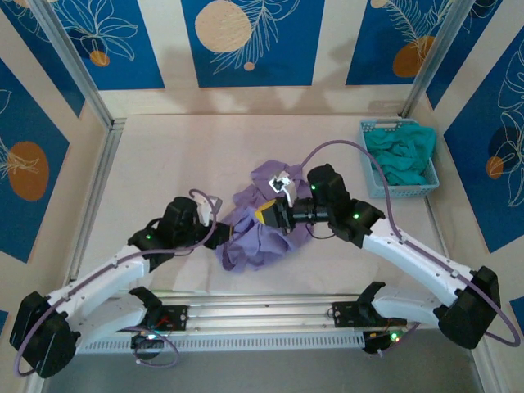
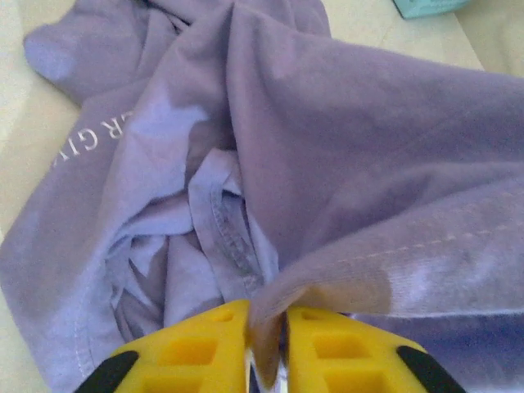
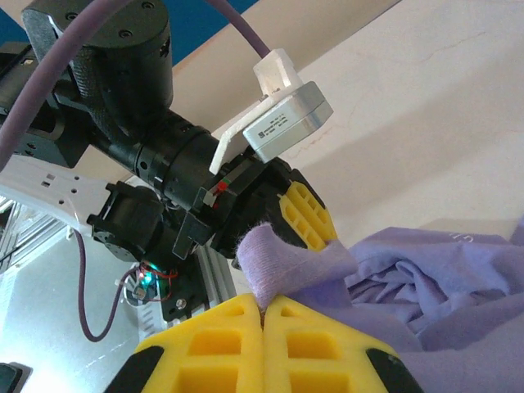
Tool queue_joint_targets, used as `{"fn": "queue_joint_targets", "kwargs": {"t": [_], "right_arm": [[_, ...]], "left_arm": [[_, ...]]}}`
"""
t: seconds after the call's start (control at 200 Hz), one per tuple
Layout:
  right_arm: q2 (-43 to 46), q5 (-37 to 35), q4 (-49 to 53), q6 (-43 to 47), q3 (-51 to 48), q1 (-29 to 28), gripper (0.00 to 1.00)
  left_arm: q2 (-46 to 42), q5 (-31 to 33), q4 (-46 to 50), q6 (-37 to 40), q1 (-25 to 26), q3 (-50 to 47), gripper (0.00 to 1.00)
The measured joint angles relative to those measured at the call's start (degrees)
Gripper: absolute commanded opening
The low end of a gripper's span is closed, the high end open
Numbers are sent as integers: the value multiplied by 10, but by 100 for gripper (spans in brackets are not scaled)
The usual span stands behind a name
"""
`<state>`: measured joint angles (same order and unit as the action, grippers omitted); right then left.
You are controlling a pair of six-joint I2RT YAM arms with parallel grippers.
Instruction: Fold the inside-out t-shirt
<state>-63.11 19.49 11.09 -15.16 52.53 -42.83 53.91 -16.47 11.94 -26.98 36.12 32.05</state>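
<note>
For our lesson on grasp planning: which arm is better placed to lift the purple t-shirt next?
Probably the right: the right gripper is clamped tight on a fold of the t-shirt, while the left gripper pinches cloth with its jaws slightly parted.

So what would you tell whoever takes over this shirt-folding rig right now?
Left gripper: closed on a fold of the inside-out t-shirt.
Right gripper: shut, pinching a nub of the same shirt at its fingertips, close to the left one.
Things: the shirt is a crumpled heap in the middle of the table. The teal garment sits in the blue basket at the far right, apart from both arms.
Done: both grippers have a hold on the shirt, but nothing is folded.
Left: spread the shirt flat, then fold it.
</note>
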Motion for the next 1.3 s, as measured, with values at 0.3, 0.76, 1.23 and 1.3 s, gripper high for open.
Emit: {"fn": "queue_joint_targets", "kwargs": {"t": [0.3, 0.76, 1.23, 1.3], "right_arm": [[-9, -9, -6, 0, 0, -16, 0], [44, -64, 23, 37, 0, -26, 0], [63, -181, 87, 71, 12, -21, 0], [59, -200, 88, 71, 15, -21, 0]], "left_arm": [[3, -28, -23, -31, 0, -12, 38], [40, -13, -1, -35, 0, -12, 26], [-24, -70, -10, -46, -4, -25, 0], [-56, -89, -23, -57, -4, -30, 0]]}}
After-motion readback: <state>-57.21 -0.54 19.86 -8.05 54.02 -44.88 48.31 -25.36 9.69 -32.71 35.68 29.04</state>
